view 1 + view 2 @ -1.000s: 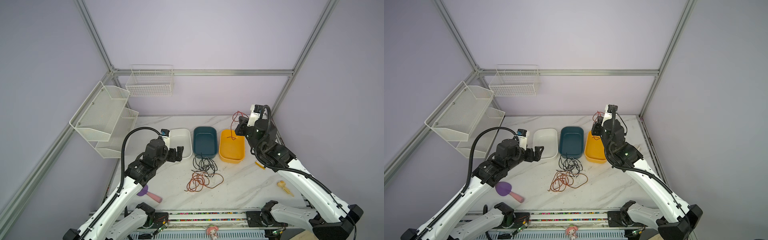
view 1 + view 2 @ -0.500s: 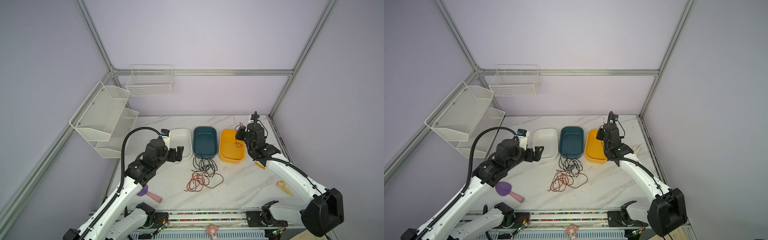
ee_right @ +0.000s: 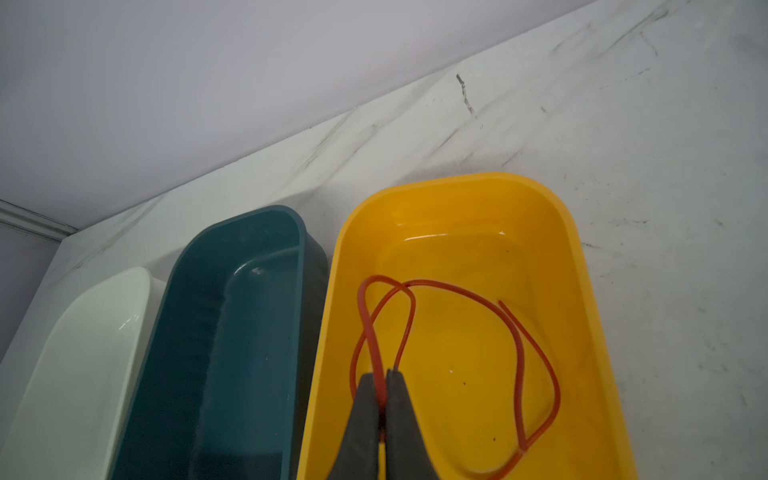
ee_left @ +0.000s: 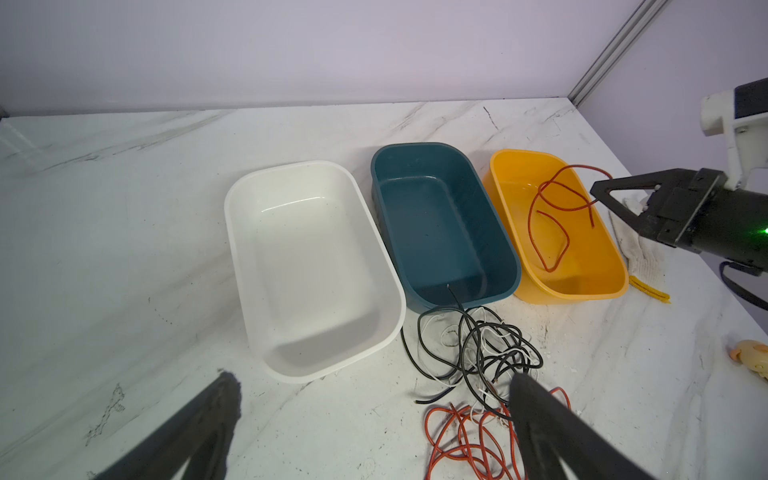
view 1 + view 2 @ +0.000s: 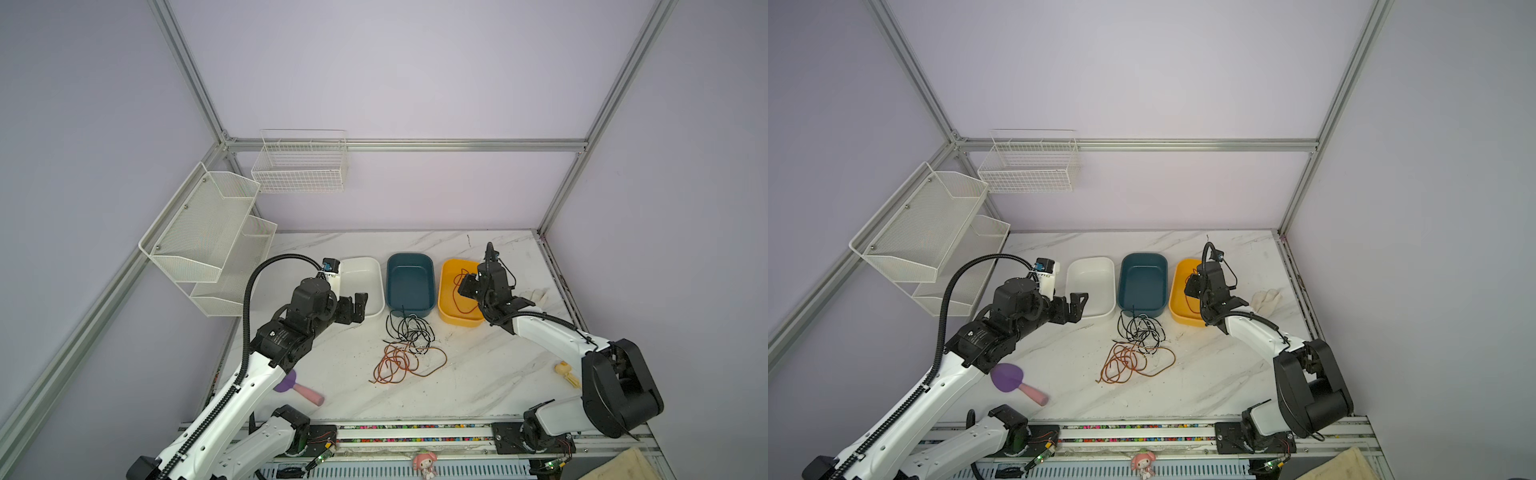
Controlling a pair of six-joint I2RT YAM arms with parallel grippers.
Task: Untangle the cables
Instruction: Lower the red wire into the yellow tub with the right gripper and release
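Cables (image 5: 409, 347): a loose tangle lies on the middle of the desk, just in front of the teal tray (image 5: 409, 255). Black and white strands are knotted nearest that tray, orange loops are spread toward the front edge, and the two lots overlap.
Red cable (image 3: 440, 284): one strand is already parted from the rest and is draped inside the yellow tray (image 5: 457, 320), the tray nearest the right edge.
Right gripper (image 3: 381, 376): clamped tight on a bend of that strand and held low over the yellow tray. It is judged to be placed so that the strand drops within the walls on release.
Left gripper (image 4: 372, 386): spread to its widest with nothing in it, and hung above the desk beside the white tray (image 4: 307, 257), facing the tangle. It is judged to be kept ready for the next strand.
Trays: set in one row toward the back edge, white, teal and yellow from left to right. Sorting by colour is suggested.
Progress: judged early, as the white and teal trays are bare and most strands are unsorted.
Risk: neighbouring loops may be dragged along when a strand is pulled.
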